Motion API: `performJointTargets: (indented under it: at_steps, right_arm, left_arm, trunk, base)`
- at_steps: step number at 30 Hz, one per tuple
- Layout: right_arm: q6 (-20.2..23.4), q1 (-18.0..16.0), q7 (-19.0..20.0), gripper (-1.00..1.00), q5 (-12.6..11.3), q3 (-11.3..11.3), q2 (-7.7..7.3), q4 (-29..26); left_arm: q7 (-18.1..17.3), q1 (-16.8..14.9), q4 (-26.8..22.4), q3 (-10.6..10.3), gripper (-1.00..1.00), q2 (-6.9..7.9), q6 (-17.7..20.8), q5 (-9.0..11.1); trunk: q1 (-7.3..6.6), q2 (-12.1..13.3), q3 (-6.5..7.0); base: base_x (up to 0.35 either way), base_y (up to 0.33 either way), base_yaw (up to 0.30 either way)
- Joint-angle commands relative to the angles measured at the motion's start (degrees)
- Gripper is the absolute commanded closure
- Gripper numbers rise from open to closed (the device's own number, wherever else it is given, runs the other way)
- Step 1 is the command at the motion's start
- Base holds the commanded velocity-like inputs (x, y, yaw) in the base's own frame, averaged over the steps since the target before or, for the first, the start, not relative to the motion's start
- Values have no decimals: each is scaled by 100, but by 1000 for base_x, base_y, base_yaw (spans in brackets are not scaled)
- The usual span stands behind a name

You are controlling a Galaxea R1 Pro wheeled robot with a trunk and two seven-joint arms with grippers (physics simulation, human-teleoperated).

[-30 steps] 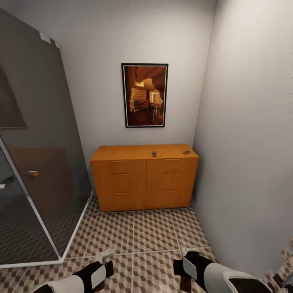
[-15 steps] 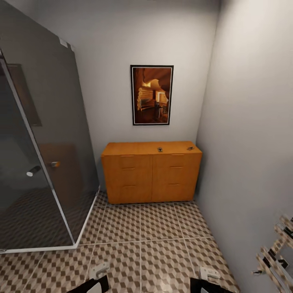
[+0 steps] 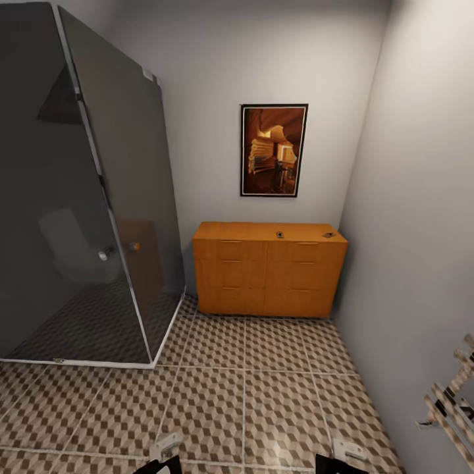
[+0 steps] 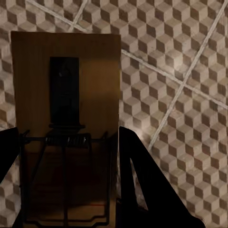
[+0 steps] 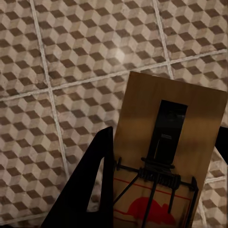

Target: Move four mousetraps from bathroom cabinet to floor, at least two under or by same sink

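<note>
The orange-brown cabinet point(image 3: 270, 270) stands against the far wall. Two small mousetraps point(image 3: 280, 234) point(image 3: 328, 234) lie on its top. My left gripper point(image 4: 69, 137) is shut on a wooden mousetrap point(image 4: 66, 85), its dark fingers point(image 4: 142, 190) pressing both long edges above the cube-patterned bathroom floor point(image 4: 180, 57). My right gripper point(image 5: 166, 142) is shut on another mousetrap point(image 5: 166, 118) with a red mark, also above the floor point(image 5: 71, 57). In the head view both gripper tips point(image 3: 164, 447) point(image 3: 347, 450) poke up at the bottom edge, over the tiles point(image 3: 250, 382).
A dark glass-walled shower point(image 3: 79, 197) fills the left side, its metal base rail running along the floor. A framed picture point(image 3: 273, 150) hangs above the cabinet. The grey right wall carries a towel rack point(image 3: 451, 401) low down.
The head camera has backed away and swung, so the cabinet looks smaller and sits further right. My arms have slid almost out of the picture's bottom. Both traps stay held.
</note>
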Motion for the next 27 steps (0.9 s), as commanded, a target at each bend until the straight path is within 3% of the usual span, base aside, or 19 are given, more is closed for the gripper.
performJointTargets:
  at_steps: [1, 8, 27]
  right_arm:
    - [-25, -6, -19, 100, -24, -28, -9, 14]
    - [-11, 2, -122, 100, -22, -27, -181, 11]
    - [-20, 3, -143, 100, 9, -27, -216, 5]
  left_arm:
    - [33, -4, -3, -48, 100, 24, 6, 26]
    - [38, 19, -3, -54, 100, 98, 26, 17]
    - [46, 33, -3, -47, 100, 168, -3, 56]
  trunk:
    - [-1, -10, -16]
    - [-1, -10, -54]
    - [-1, -10, -163]
  base:
    - [-336, 1, 232]
    - [-336, 0, 232]
    - [-324, 19, 233]
